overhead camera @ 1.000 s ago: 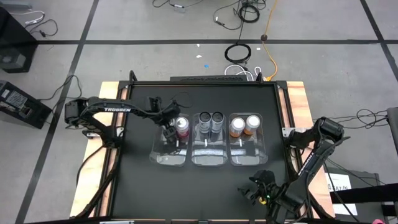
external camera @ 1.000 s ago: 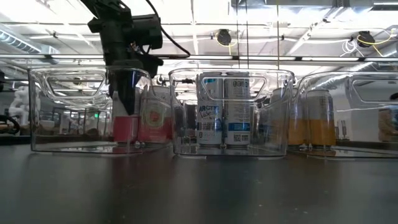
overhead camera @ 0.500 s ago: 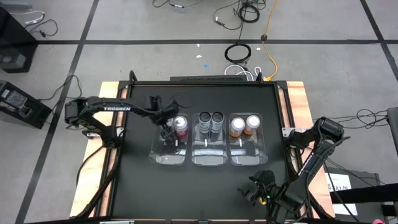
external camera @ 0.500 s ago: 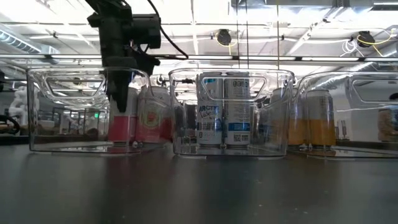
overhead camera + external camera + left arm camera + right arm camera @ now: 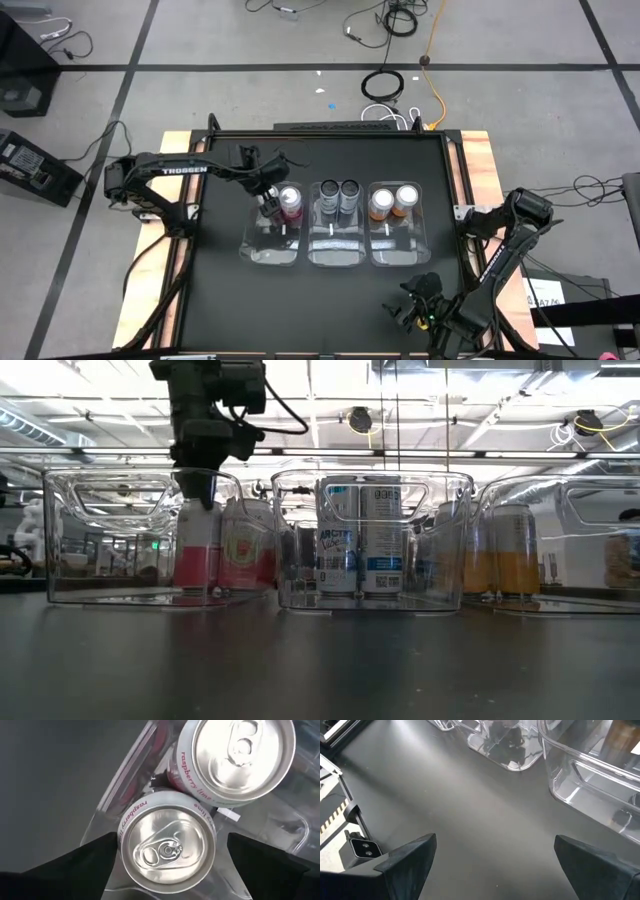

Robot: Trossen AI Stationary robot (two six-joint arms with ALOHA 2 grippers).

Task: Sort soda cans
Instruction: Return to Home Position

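Black surface [image 5: 220, 290]: all six soda cans binned. pink pair [image 5: 291, 203] in left bin [image 5: 272, 255], blue-white pair [image 5: 338, 192] in center bin [image 5: 335, 257], orange pair [image 5: 393, 200] in right bin [image 5: 398, 257]. The left tool [image 5: 270, 207] is spread over one pink can, gripping nothing; the right tool [image 5: 420, 303] is spread at the near edge. Remaining, I'd say: left arm home.

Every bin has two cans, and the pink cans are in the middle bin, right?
Not quite. The pink cans stand in the left bin, not the middle bin; the low view shows it. Each bin does hold two. The left pincer hangs open above the pink ones; the right pincer waits near the table edge.
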